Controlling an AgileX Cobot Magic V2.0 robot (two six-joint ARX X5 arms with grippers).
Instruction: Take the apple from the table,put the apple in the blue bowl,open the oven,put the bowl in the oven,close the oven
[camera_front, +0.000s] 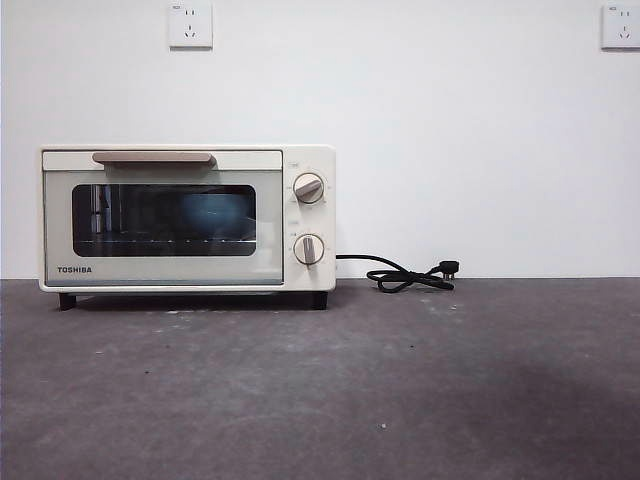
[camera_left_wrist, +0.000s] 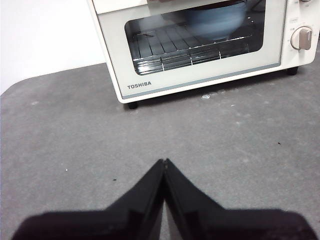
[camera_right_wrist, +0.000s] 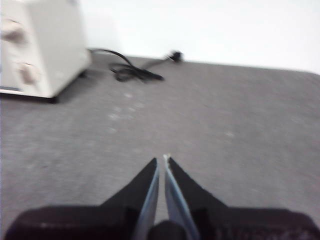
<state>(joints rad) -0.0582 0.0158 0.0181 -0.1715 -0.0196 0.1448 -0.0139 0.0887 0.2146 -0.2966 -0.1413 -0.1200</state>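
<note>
Oven (camera_front: 187, 217) sits at back of table (camera_front: 400, 390) w/ door shut, beige handle (camera_front: 153, 157) up top. Blue bowl (camera_left_wrist: 216, 20) is inside on the wire rack (camera_left_wrist: 185, 47), seen thru the glass; apple not visible. Black cord (camera_front: 405, 274) lies beside oven. Left gripper (camera_left_wrist: 164, 161) hangs over bare table facing oven, jaws pressed together. Right gripper (camera_right_wrist: 161, 159) likewise, jaws nearly touching.
</note>
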